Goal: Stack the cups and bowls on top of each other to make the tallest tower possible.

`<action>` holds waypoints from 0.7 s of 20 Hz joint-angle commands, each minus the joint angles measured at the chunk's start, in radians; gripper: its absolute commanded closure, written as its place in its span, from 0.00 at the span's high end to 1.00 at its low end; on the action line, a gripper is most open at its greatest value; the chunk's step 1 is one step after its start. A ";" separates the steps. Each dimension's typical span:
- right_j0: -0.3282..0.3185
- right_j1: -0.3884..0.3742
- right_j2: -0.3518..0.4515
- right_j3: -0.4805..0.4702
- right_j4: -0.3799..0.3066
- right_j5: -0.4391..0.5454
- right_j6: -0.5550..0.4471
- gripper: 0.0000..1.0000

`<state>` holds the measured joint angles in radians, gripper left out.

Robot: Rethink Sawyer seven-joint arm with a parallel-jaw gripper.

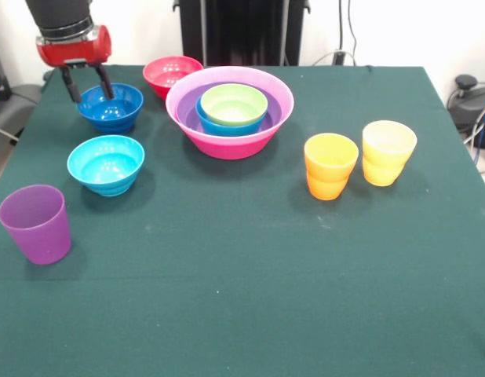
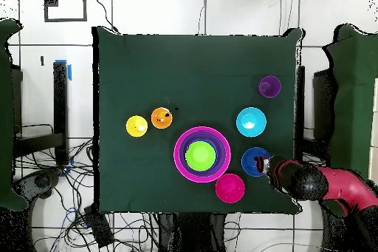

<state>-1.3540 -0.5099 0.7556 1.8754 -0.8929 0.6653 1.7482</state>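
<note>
Far left in the front view, purple cup (image 1: 35, 223) upright and empty near the table's (image 1: 242, 314) left edge. Just behind, cyan bowl (image 1: 106, 163) open and empty. Further back, dark blue bowl (image 1: 111, 107) with the gripper (image 1: 89, 84) down over it, fingers spread apart, one finger (image 1: 106, 82) dipping inside the rim, the other (image 1: 71, 85) outside it, rim wall between them, nothing clamped. Red-pink bowl (image 1: 171, 75) behind, empty. Centre, tower (image 1: 229, 110): hot-pink bowl (image 1: 227, 143) holding purple, blue and lime green bowl (image 1: 234, 104) nested on top. Right, orange cup (image 1: 330, 165) and yellow cup (image 1: 388, 151) side by side, upright, just apart.
</note>
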 commanded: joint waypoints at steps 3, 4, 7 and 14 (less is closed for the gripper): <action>0.048 0.054 -0.020 -0.082 -0.075 0.047 -0.269 1.00; 0.045 0.051 -0.016 -0.085 -0.071 0.055 -0.279 1.00; 0.033 0.052 -0.005 -0.099 -0.057 0.079 -0.315 1.00; 0.020 0.024 0.015 -0.112 -0.023 0.129 -0.362 1.00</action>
<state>-1.3580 -0.4795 0.7560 1.8561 -0.8985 0.6655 1.7480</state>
